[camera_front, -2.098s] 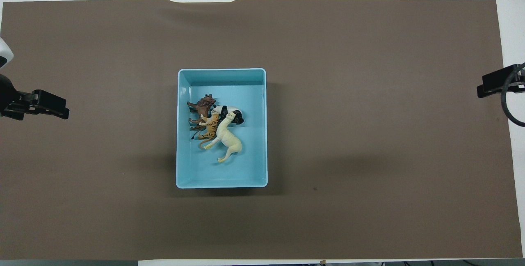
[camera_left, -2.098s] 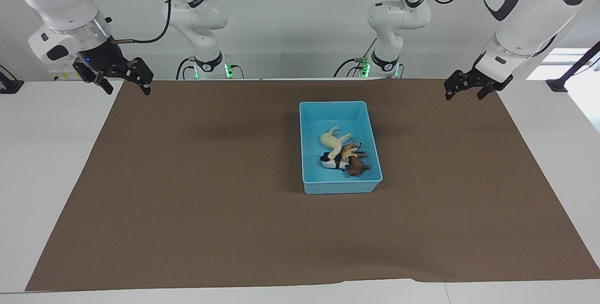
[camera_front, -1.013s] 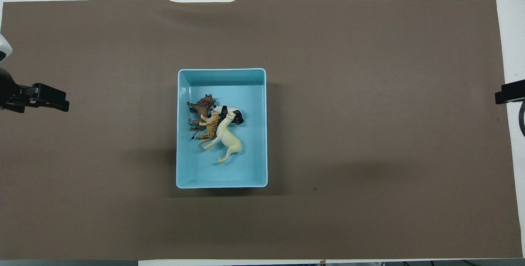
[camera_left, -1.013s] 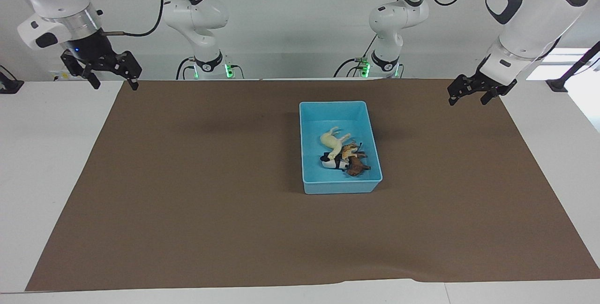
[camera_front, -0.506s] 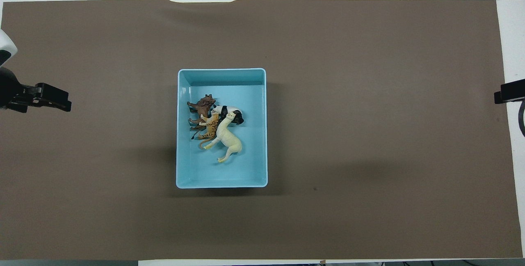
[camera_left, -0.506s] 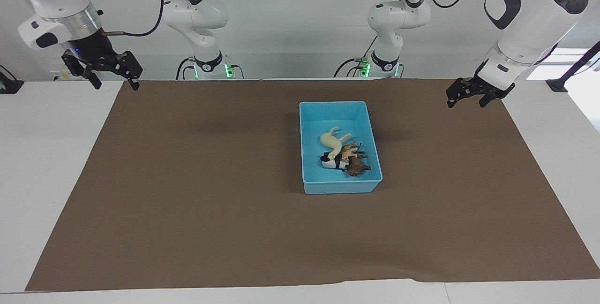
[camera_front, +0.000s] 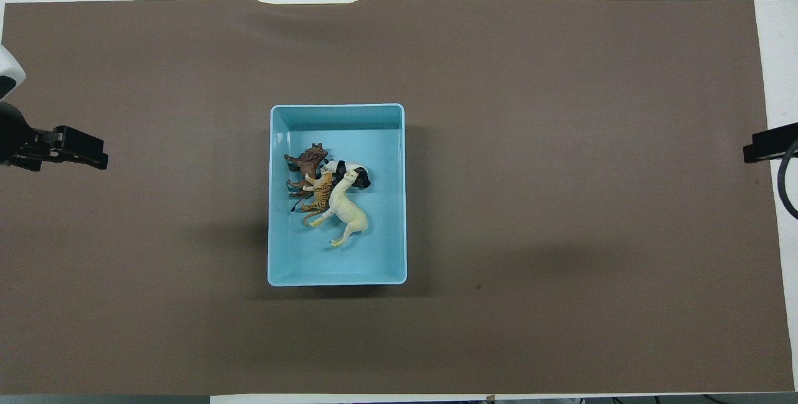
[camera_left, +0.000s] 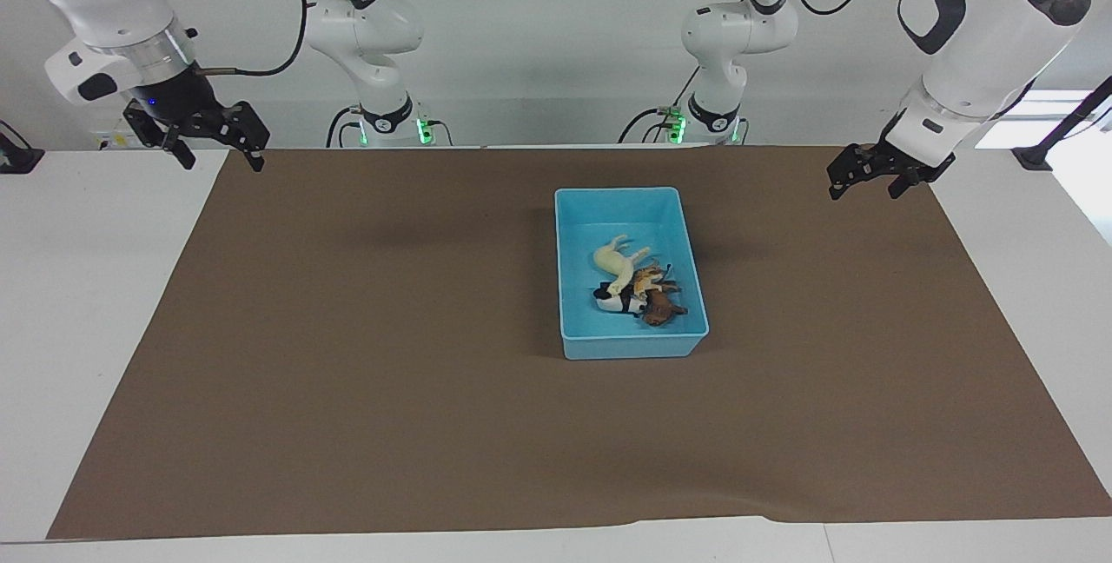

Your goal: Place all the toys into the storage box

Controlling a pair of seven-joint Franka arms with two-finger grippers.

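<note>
The light blue storage box (camera_left: 630, 346) stands mid-table on the brown mat and also shows in the overhead view (camera_front: 336, 279). All toys lie in it in one heap: the cream-white horse (camera_left: 615, 261) (camera_front: 349, 214), the panda (camera_left: 615, 301) (camera_front: 349, 172), the tan big cat (camera_left: 646, 278) (camera_front: 319, 195) and the dark brown lion (camera_left: 662, 307) (camera_front: 307, 164). My left gripper (camera_left: 863, 194) (camera_front: 87, 149) hangs open and empty over the mat's edge at the left arm's end. My right gripper (camera_left: 223, 165) (camera_front: 757, 148) hangs open and empty over the mat's corner at the right arm's end.
The brown mat (camera_left: 391, 372) covers most of the white table (camera_left: 87, 328). The two arm bases (camera_left: 387, 124) (camera_left: 712, 120) stand at the robots' edge of the table. A black mount (camera_left: 1038, 155) sits at the left arm's end.
The right gripper drew back toward its end of the table, then shifted slightly back toward the mat. The left gripper sank slightly. The toys and box have not moved.
</note>
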